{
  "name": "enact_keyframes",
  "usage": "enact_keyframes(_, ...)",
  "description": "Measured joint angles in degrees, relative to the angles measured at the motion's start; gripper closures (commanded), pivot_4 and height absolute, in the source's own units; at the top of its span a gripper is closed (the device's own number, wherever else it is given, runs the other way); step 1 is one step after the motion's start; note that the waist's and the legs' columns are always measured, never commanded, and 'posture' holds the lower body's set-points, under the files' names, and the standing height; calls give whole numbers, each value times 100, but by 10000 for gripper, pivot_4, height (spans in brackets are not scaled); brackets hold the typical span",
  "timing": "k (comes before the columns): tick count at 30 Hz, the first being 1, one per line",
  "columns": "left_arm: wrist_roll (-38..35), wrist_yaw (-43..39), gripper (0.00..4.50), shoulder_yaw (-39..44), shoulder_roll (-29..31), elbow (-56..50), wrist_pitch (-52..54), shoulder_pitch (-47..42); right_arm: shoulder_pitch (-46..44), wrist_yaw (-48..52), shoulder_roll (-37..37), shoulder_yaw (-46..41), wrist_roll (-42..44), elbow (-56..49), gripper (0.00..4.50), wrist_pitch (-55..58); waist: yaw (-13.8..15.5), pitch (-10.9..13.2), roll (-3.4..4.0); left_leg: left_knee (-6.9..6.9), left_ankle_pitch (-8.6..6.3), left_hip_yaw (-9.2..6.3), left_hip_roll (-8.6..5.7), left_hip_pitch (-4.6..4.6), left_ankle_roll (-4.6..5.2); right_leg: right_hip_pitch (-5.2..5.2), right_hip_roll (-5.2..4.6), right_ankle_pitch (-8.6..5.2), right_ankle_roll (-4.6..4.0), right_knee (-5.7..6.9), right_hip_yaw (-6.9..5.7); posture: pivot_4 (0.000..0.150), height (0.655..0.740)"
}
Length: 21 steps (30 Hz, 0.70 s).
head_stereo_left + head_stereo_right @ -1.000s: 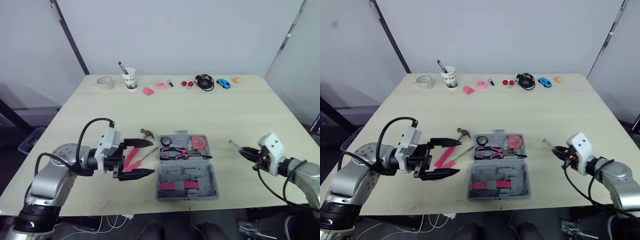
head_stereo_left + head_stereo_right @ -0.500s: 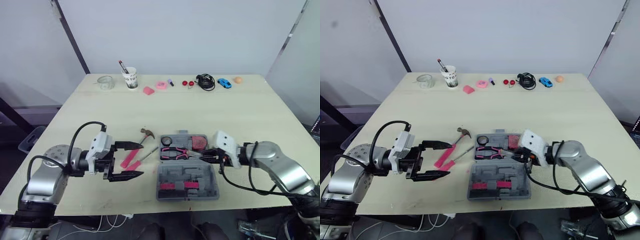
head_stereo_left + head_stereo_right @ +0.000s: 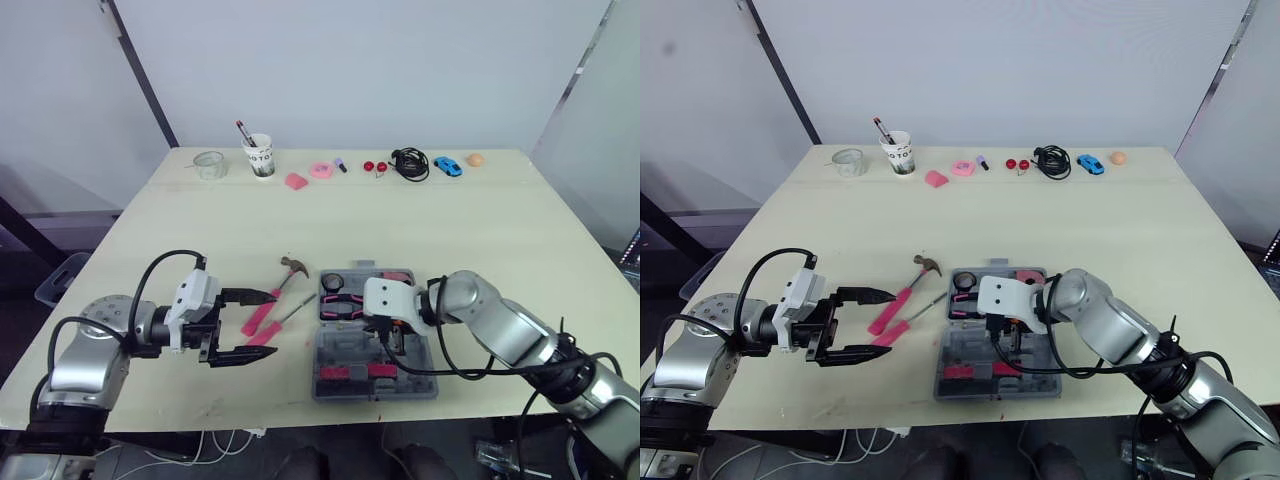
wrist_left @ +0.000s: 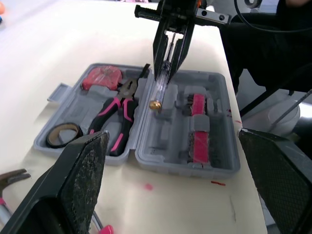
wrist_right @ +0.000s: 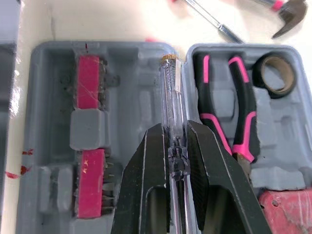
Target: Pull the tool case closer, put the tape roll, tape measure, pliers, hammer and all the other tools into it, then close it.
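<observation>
My right gripper point(image 5: 175, 127) has swung in from well out to the right and now hangs over the case point(image 3: 415, 360). A second ago it was clear of the case; half a second ago it was at the case's right edge. Its fingers are narrow, clamped on the clear tester point(image 5: 171, 92). The tester's brass end points past the fingertips to the ridge between the two halves. I cannot tell whether it touches the tray.

Beyond that ridge lie the pliers point(image 5: 243, 112), tape roll point(image 5: 260, 73) and tape measure point(image 4: 102, 78), all unmoved.

My left gripper point(image 3: 277, 322) has drawn back from the case, fingers still spread wide. The hammer point(image 3: 293, 266) and screwdriver point(image 3: 265, 333) lie by its fingertips.
</observation>
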Motion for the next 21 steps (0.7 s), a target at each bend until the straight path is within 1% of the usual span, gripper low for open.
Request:
enact_keyframes(7, 8, -7, 0, 0, 11, 2, -53, 43, -169, 55, 348, 493, -422, 298, 44970, 81, -2, -1, -2, 0, 0, -1, 0, 0, 0, 0, 0, 0, 0, 1, -2, 1500, 7400)
enact_keyframes(15, 72, 4, 0, 0, 70, 8, -126, 68, -173, 40, 655, 672, -881, 870, 44970, -324, -6, -2, -3, 0, 0, 1, 0, 0, 0, 0, 0, 0, 0, 2, -4, 1500, 7400)
enact_keyframes(21, 107, 8, 0, 0, 70, 11, -130, 71, -172, 43, 817, 689, -1073, 1172, 44970, -583, -5, -2, -3, 0, 0, 0, 0, 0, 0, 0, 0, 0, 0, 2, -5, 1500, 7400)
